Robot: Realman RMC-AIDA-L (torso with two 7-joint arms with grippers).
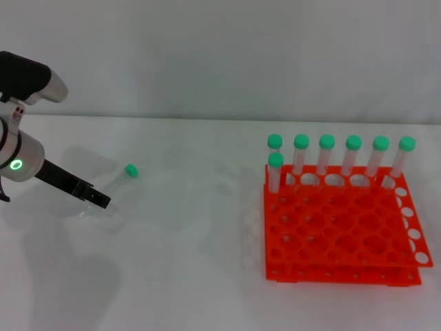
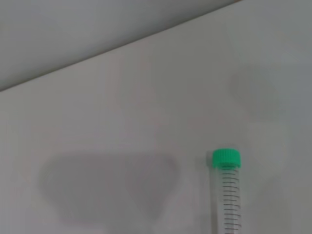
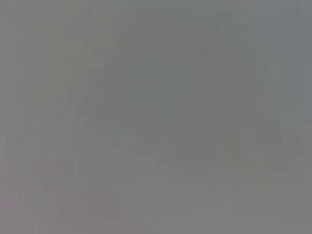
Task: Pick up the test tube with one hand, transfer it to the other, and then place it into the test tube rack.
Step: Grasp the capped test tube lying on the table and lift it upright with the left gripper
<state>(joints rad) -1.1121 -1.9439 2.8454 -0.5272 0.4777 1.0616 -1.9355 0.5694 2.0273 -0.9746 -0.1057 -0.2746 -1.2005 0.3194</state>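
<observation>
The test tube (image 1: pixel 118 181) lies on the white table at the left, its green cap (image 1: pixel 131 170) pointing away from my left gripper. My left gripper (image 1: pixel 100 200), on the wrist with the green ring (image 1: pixel 15 165), is low over the table at the tube's tapered end. In the left wrist view the tube (image 2: pixel 226 195) lies close by with its cap towards the far edge. The orange-red test tube rack (image 1: pixel 344 234) stands at the right. My right gripper is out of view; its wrist view shows only flat grey.
Several green-capped tubes (image 1: pixel 326 153) stand in the rack's back rows, one (image 1: pixel 275 171) in the second row at the left corner. White table (image 1: pixel 193 262) lies between the loose tube and the rack.
</observation>
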